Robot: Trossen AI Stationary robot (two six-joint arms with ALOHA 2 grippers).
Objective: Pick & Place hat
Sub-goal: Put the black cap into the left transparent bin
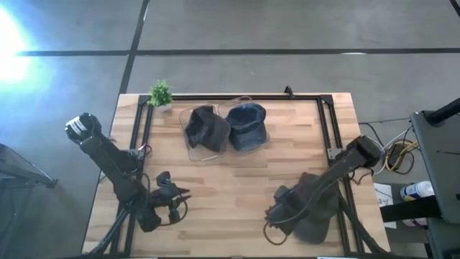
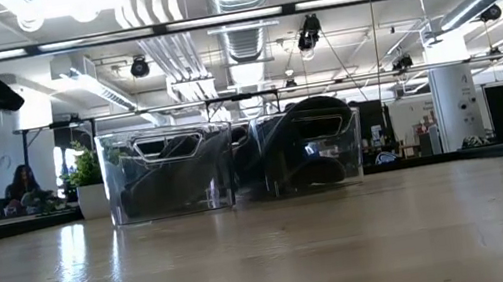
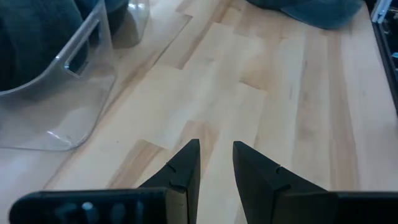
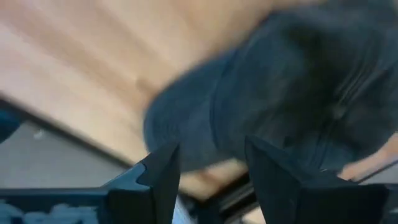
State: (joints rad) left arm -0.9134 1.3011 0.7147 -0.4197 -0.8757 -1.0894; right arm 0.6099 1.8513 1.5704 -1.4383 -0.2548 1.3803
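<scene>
While the right gripper (image 4: 208,171) hangs over the table's near right corner, you see its fingers spread.
The dark hat (image 4: 292,93) lies directly beneath, not gripped.

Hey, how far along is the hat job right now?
Two clear bins at the back already hold hats: a dark one and a blue one. The right tool is open over a third hat at the table's front right, not gripping yet. Left tool waits. Left: grasp and place.
</scene>
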